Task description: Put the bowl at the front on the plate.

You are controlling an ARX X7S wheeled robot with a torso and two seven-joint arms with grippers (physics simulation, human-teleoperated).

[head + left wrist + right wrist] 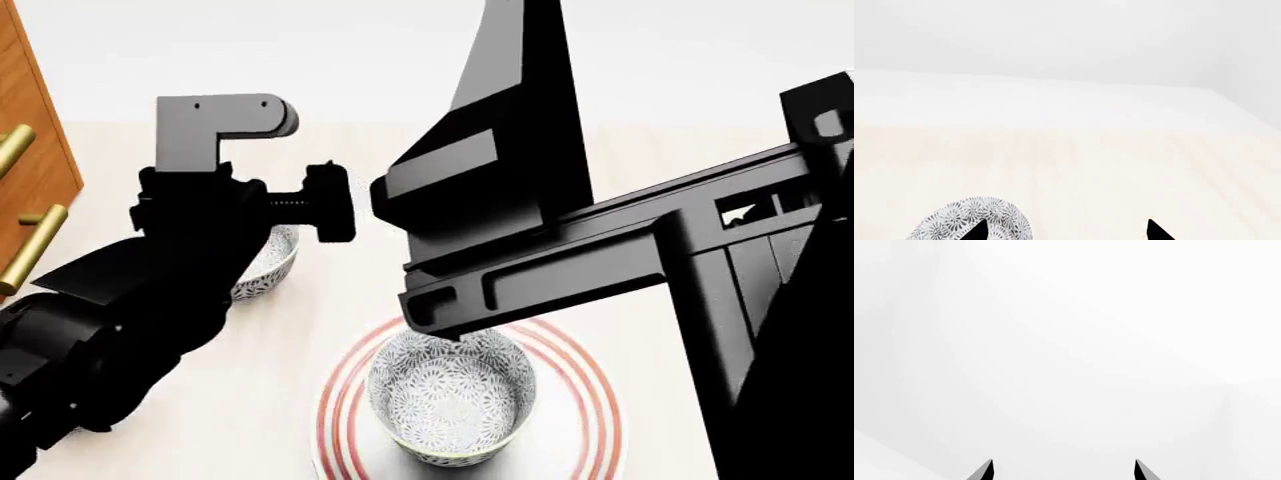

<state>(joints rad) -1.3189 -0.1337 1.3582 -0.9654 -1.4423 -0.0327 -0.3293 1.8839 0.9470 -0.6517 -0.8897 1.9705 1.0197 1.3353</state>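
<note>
Your left wrist view shows the left end effector (pixel 1064 231) with fingertips spread and empty, one tip crossing a second patterned bowl (pixel 974 220) on the pale surface (pixel 1121 165).

From the head view, the bowl (pixel 451 395) sits upright in the plate (pixel 587 420), so placement looks done; only the right arm hangs above it.

Your right wrist view shows the right end effector (pixel 1062 471) released, facing blank white. Next, simply withdraw clear.

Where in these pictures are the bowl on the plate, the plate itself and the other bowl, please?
bowl (pixel 451 395): head view, patterned inside.
plate (pixel 583 385): head view, red-ringed rim.
other bowl (pixel 271 262): head view, visible rim beside left arm.
</note>
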